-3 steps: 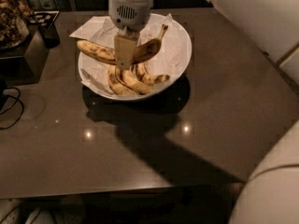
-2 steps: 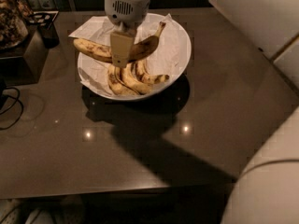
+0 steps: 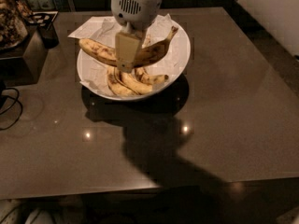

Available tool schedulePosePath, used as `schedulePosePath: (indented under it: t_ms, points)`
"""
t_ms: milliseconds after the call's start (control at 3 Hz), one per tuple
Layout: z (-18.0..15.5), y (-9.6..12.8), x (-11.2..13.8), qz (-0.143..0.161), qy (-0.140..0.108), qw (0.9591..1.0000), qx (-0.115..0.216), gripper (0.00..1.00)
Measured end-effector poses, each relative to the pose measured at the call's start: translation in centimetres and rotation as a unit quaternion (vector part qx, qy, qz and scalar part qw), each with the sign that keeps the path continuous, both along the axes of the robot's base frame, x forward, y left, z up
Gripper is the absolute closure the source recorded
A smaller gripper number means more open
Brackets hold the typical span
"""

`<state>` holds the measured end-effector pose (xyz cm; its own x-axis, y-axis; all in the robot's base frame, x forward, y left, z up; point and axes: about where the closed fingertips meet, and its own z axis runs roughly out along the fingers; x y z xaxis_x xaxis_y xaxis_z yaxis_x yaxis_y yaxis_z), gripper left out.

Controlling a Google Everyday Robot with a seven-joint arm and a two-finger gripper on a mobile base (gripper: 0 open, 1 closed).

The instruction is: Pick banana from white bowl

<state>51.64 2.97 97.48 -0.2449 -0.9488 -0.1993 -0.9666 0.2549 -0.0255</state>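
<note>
The white bowl (image 3: 183,59), lined with crinkled white paper, stands at the back middle of the dark table. The long speckled banana (image 3: 156,52) lies across the bowl's upper part, with its stem tip pointing to the upper right. My gripper (image 3: 125,62) comes down from the top and is shut on the banana's middle. One beige finger (image 3: 126,48) shows in front of the banana, and the other is hidden behind it. Shorter bananas (image 3: 131,84) lie below in the bowl's front half.
A dark box (image 3: 28,55) and a basket of dark things (image 3: 10,24) stand at the left. A black cable (image 3: 10,107) loops off the table's left edge. The table's front edge (image 3: 140,189) runs across the lower part of the view.
The white arm segment that filled the lower right of the view is gone. The long banana's stem end has swung slightly to the right with the gripper around it.
</note>
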Motion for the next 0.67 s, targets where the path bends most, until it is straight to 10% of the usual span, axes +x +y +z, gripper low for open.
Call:
schedulePosePath:
  t_ms: [667]
  points:
    - [-0.58,-1.06,-1.45,-0.024,-0.001,0.9997,0.010,1.00]
